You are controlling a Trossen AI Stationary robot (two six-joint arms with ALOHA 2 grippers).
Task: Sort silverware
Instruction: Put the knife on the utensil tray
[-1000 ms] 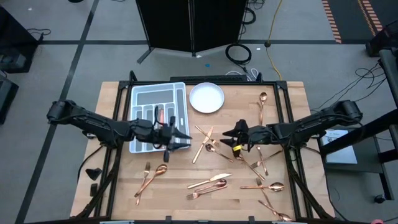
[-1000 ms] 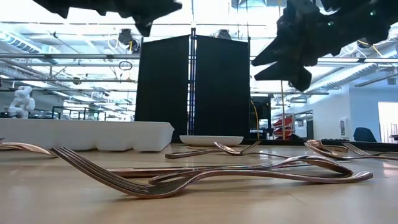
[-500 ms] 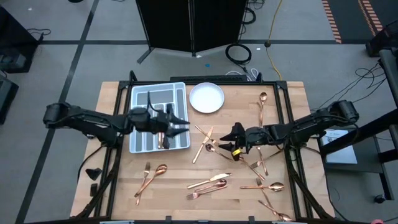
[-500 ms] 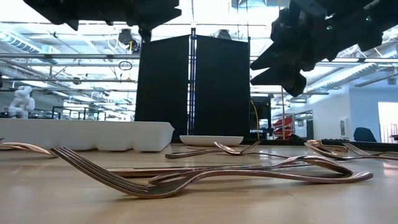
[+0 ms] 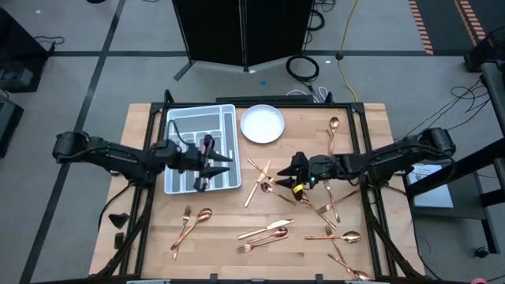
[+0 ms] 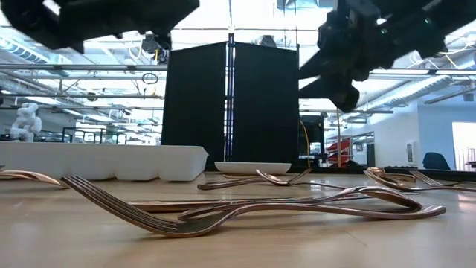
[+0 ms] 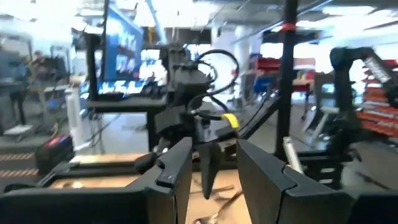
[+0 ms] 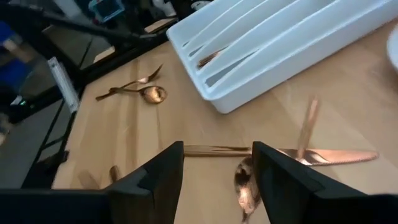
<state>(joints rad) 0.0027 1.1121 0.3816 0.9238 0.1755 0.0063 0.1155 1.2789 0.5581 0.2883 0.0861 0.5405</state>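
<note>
Robotics lab: grey tiled floor (image 5: pixel 95 47) with loose cables (image 5: pixel 302 66), black partition (image 6: pixel 230 104), exposed ceiling pipes (image 6: pixel 74 71), 2 arms at wooden table (image 5: pixel 221 229).

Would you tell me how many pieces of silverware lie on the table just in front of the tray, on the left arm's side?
2: a fork and a spoon, side by side on the wood in front of the tray. Nothing covers that patch, so none should be hidden.

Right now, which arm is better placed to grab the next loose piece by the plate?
Right, probably. The right gripper hangs open over the spoon and knife lying loose below the plate. The left gripper is over the tray, with nothing between its fingers.
</note>
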